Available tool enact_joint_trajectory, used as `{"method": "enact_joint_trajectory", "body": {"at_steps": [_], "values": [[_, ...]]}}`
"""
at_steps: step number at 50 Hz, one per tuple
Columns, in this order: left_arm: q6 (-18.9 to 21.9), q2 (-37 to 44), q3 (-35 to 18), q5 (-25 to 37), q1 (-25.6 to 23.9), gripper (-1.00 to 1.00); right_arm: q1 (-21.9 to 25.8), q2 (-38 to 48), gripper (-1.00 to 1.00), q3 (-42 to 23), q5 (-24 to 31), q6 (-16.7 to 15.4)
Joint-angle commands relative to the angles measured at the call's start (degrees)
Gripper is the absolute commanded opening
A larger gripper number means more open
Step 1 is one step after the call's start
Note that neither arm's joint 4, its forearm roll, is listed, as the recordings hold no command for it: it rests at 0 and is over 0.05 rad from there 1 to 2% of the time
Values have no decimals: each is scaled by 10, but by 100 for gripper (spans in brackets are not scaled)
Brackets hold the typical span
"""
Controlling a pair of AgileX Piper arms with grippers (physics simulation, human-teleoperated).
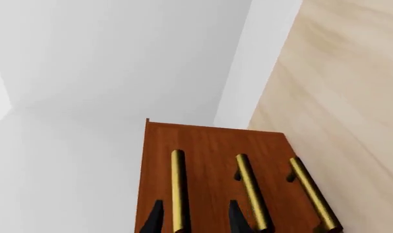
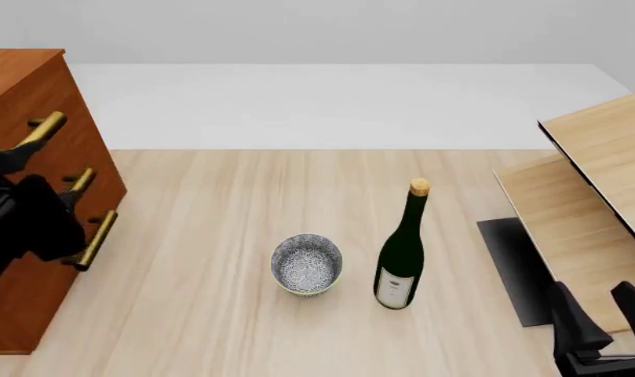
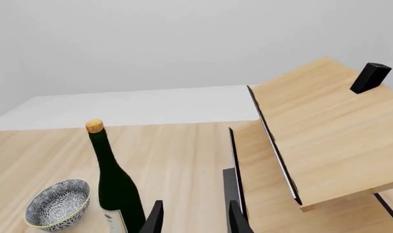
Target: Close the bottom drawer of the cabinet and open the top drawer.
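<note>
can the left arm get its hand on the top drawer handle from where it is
Probably yes: the left hand sits open right at the cabinet front, fingers straddling a brass bar handle, though which drawer's is unclear.

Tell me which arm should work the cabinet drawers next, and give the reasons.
Left. The left gripper already faces the cabinet, its open fingers straddling one brass handle. The right gripper is across the table by the pale wooden furniture, with the bottle and bowl between.

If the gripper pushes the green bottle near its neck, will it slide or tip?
The bottle is tall and narrow and stands upright on a small base, so it would probably tip. Its rounded body would likely roll, perhaps toward the bowl beside it.
</note>
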Motion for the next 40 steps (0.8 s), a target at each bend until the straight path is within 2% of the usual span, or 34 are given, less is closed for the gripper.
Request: {"method": "enact_joint_trajectory", "body": {"at_steps": [1, 21, 40], "values": [[16, -13, -3, 3, 36, 100, 0, 0, 100, 0, 0, 0], [44, 8, 10, -39, 75, 100, 0, -3, 100, 0, 3, -1], [52, 48, -15, -60, 103, 100, 0, -3, 100, 1, 2, -3]]}}
